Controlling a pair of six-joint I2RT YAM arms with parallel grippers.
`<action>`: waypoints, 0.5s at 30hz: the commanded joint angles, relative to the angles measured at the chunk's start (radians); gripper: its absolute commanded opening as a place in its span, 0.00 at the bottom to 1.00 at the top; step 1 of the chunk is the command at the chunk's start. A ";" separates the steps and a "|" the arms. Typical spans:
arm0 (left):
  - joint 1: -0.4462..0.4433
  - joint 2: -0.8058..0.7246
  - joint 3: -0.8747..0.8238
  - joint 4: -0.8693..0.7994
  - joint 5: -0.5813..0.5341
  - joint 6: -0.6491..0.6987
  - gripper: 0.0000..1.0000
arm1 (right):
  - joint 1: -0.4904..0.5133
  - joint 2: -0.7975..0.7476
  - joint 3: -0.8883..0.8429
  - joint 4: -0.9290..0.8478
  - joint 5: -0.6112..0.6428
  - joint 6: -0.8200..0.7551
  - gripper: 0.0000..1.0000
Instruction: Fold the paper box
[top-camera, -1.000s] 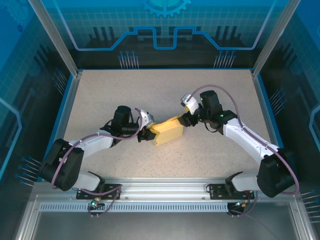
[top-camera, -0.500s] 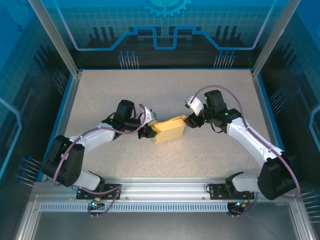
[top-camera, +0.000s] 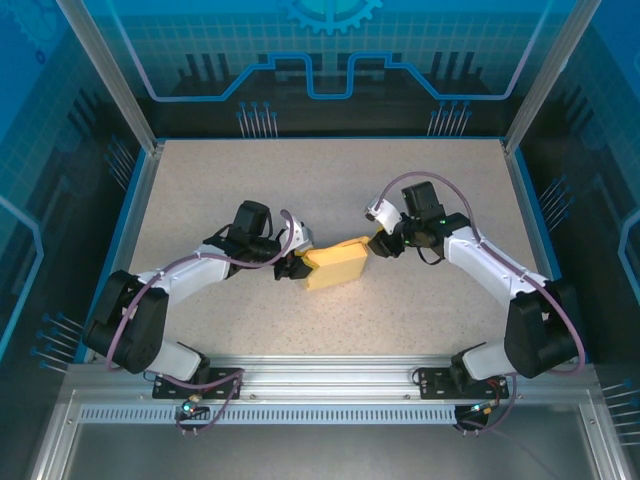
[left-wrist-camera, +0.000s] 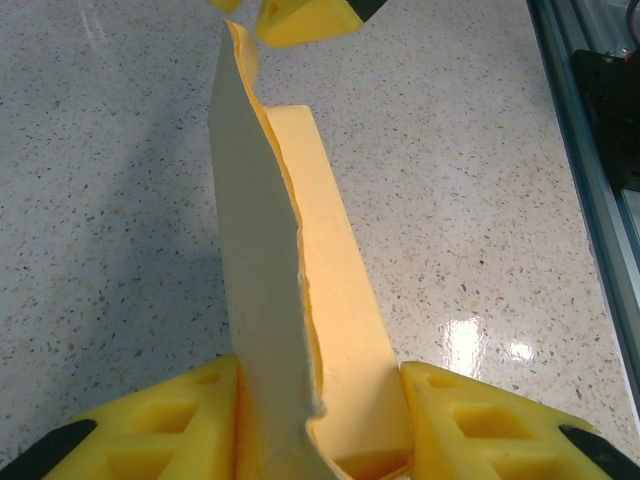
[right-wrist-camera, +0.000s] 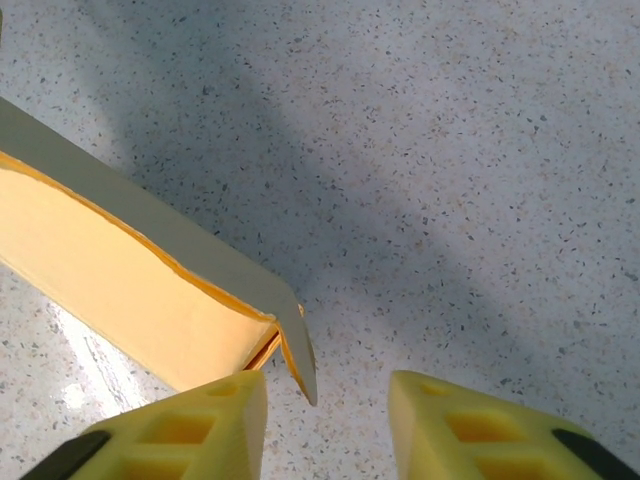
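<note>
- Two grippers bracket the paper box (top-camera: 336, 264), which is held up over the middle of the speckled table (top-camera: 330, 180). In the overhead view its long axis runs from lower left to upper right, along the line between the claws.
- The left gripper (left-wrist-camera: 320, 445) presses its yellow fingers (left-wrist-camera: 180, 425) on the near end of the box from both sides, pinching the card. A pale wall stands upright along the box.
- The right gripper (right-wrist-camera: 328, 425) has its jaws spread with just the tip of the end flap loose between them, so it holds nothing. The box's far end lies just ahead and off to one side, and a small end flap (right-wrist-camera: 296, 350) hangs loose beside one finger's inner edge.
- The right arm is nearer the loose flap, so the next move likely falls to it. It would need to close its jaws on the flap, or push it inward along the long axis.
</note>
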 joint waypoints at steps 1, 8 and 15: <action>0.007 0.012 0.033 -0.016 0.003 0.033 0.39 | 0.008 0.018 0.030 -0.018 -0.042 -0.006 0.34; 0.007 0.011 0.039 -0.022 0.004 0.023 0.39 | 0.019 0.047 0.034 -0.012 -0.044 0.005 0.33; 0.006 0.018 0.047 -0.029 -0.007 0.014 0.40 | 0.032 0.065 0.052 -0.031 -0.051 0.026 0.21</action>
